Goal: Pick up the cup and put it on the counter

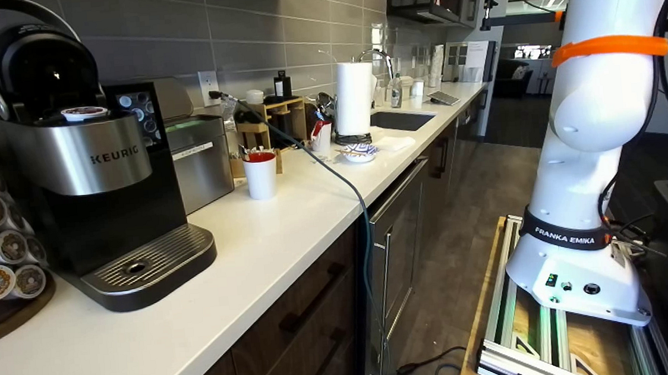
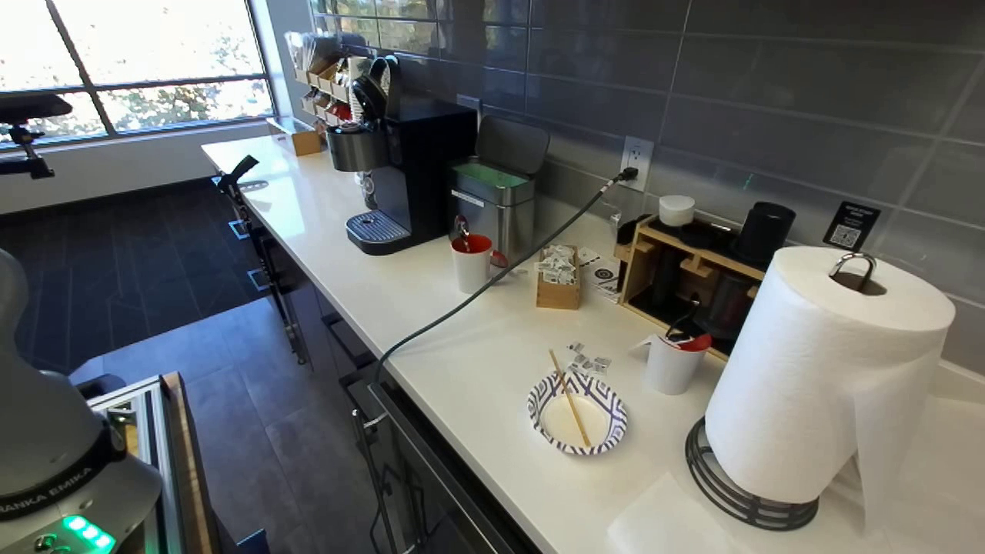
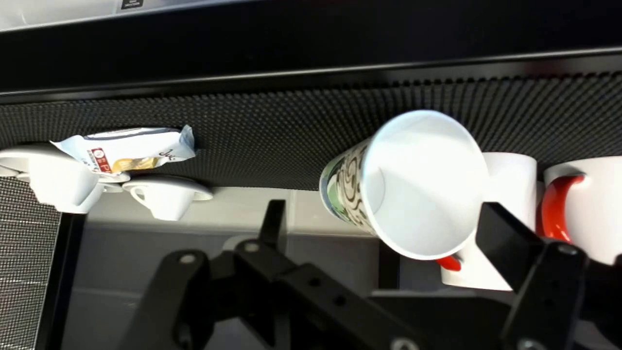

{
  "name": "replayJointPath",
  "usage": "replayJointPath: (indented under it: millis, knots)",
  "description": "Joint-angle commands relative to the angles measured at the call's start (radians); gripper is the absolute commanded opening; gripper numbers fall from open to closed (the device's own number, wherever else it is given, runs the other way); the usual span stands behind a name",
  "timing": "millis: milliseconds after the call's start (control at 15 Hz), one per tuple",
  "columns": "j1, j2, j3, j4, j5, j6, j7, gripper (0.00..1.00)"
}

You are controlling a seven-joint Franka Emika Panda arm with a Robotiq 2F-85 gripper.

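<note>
Tapering cup [image 3: 413, 187] (swirls outside), plain white within

Room between paper cup [image 3: 413, 187] and packet [image 3: 131, 150]; mugs [image 3: 511, 187] perhaps tight opposite.

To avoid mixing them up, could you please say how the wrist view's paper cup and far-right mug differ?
The paper cup has a printed pattern; the mug has a plain white wall. The mug shows a red handle, the paper cup none. Both show white surfaces.
</note>
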Motion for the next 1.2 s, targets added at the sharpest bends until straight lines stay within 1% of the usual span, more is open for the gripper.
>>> replayJointPath:
  millis: [0,67,133,200,600,733,800,867,1133]
  knots:
    - [0.003,0.086,-0.006,0.113,-0.049,-0.023,-0.004,1.00]
    - [0.004,0.098,-0.008,0.127,-0.053,-0.027,-0.005,1.00]
    - [0.005,0.111,-0.010,0.137,-0.056,-0.029,-0.007,0.92]
    - [0.008,0.121,-0.010,0.149,-0.059,-0.033,-0.010,0.74]
    - [0.016,0.163,-0.007,0.193,-0.068,-0.038,-0.022,0.27]
    - [0.019,0.168,-0.005,0.199,-0.062,-0.038,-0.028,0.13]
    - [0.021,0.170,-0.004,0.201,-0.062,-0.037,-0.031,0.05]
    - [0.022,0.171,-0.003,0.203,-0.055,-0.037,-0.035,0.00]
    - [0.025,0.168,0.002,0.201,-0.044,-0.034,-0.044,0.01]
